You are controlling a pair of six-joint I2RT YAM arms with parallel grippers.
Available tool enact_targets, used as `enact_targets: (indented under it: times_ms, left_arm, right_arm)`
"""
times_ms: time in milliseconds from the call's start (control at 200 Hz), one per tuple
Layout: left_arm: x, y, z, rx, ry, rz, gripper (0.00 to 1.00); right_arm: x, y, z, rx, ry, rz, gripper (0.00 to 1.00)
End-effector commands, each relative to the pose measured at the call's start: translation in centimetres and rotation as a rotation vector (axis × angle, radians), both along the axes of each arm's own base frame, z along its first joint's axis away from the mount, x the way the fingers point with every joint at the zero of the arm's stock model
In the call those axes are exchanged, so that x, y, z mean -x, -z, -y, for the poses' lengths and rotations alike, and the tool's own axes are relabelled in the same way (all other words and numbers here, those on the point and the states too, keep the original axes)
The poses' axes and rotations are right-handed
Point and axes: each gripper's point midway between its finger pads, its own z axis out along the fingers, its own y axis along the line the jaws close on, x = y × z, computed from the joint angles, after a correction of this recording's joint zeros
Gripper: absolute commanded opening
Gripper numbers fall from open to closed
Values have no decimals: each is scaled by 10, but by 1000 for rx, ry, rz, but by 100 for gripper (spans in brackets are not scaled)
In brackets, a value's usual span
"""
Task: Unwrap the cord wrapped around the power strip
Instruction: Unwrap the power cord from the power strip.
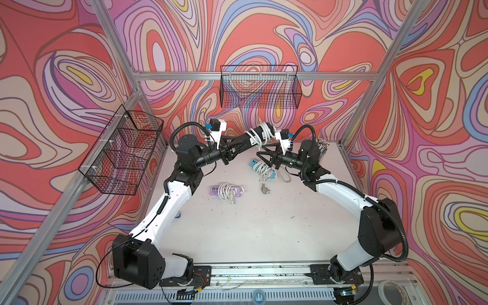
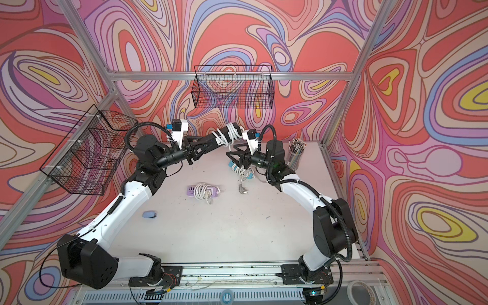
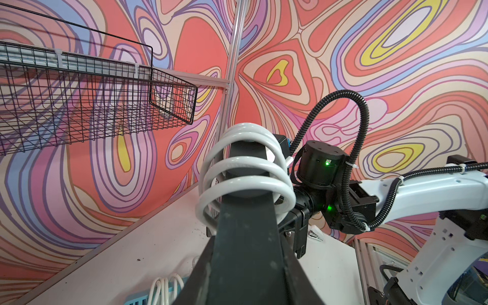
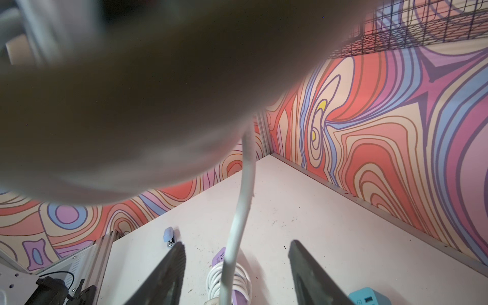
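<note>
Arms meet at far centre, elbows bent, wrists turned inward. The left gripper (image 1: 241,144) is clamped on the black strip (image 1: 245,138), raised above the desk (image 1: 237,232), with white cord (image 3: 245,184) coiled round it. The right gripper (image 4: 237,242) sits just below, fingers spread either side of a hanging length of cord. A blurred dark mass blocks most of the right wrist view.

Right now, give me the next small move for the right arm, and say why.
Probably close the fingers of the right gripper on the loose white cord strand hanging between them. The left gripper holds the black power strip aloft, with white cord coils wrapped around it. The right fingers stand apart on either side of that strand, not gripping it.
</note>
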Motion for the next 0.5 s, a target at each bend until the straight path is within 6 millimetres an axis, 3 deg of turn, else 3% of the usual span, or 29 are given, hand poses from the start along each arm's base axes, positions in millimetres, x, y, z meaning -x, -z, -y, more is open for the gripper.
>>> enact_targets:
  times_ms: [0, 341, 491]
  left_arm:
    - [18, -43, -2, 27, 18, 160, 0]
    - [16, -44, -8, 25, -8, 169, 0]
    - [17, -45, -9, 31, -9, 172, 0]
  right_arm:
    - [5, 15, -4, -7, -15, -37, 64]
    - [16, 0, 7, -34, 20, -3, 69]
    - [16, 3, 7, -39, 13, -16, 69]
